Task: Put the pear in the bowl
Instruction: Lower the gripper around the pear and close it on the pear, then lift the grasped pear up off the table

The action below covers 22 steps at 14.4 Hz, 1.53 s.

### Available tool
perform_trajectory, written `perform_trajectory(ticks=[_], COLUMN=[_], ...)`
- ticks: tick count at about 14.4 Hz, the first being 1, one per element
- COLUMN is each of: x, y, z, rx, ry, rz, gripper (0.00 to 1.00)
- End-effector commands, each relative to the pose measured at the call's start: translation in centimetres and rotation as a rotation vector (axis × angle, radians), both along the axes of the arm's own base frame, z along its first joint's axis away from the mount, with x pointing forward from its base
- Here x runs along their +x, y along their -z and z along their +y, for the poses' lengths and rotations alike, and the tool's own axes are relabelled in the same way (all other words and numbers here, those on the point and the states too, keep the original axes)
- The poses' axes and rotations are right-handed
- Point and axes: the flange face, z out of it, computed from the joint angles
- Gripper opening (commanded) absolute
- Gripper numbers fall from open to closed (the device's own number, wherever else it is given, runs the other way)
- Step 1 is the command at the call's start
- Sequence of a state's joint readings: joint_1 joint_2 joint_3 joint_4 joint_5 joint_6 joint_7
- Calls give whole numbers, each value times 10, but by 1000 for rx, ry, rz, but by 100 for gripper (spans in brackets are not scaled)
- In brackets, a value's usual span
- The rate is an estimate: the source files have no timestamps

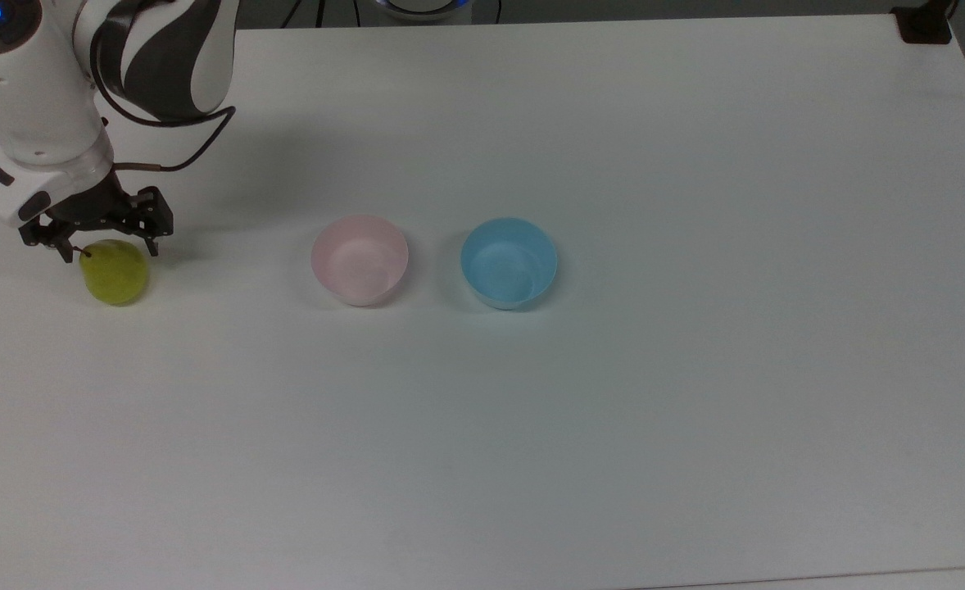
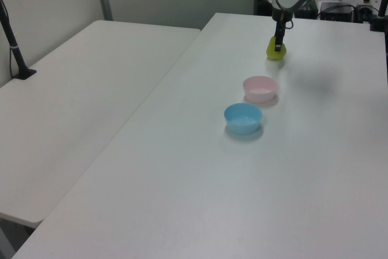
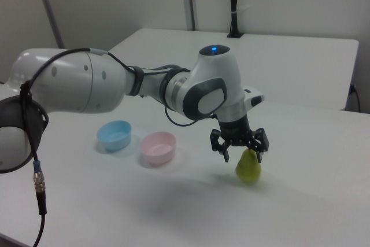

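Pear [image 1: 115, 274]: yellow-green, upright on the white table [image 1: 613, 410], left edge of the top view, well apart from both bowls; not yet lifted. Gripper [image 1: 97, 246]: black fingers spread wide, straddling the pear's top, not closed on it. Pink bowl [image 1: 360, 259]: centre-left of the top view, holding nothing; light blue bowl [image 1: 509, 262] just beside it. Progress: approach done; grasp, carry and release into the pink bowl remain.

one pear [image 1: 115, 274], two bowls [image 1: 360, 260], one pincer [image 1: 107, 246]

Bright, even light; soft shadows, slightly hazy focus
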<state>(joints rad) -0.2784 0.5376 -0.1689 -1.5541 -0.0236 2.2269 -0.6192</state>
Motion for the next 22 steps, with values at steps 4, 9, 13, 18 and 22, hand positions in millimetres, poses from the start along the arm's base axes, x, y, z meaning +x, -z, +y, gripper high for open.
perform_trajectory(ticks=[4,9,13,18,22], x=[0,1,0,2,-8], y=[26,7,-52,-137,-187], z=[-4,-2,16,69,121], rx=[-19,-14,11,51,93], ry=[14,32,23,52,61], rz=[6,-12,9,46,49], gripper=[11,0,0,0,0])
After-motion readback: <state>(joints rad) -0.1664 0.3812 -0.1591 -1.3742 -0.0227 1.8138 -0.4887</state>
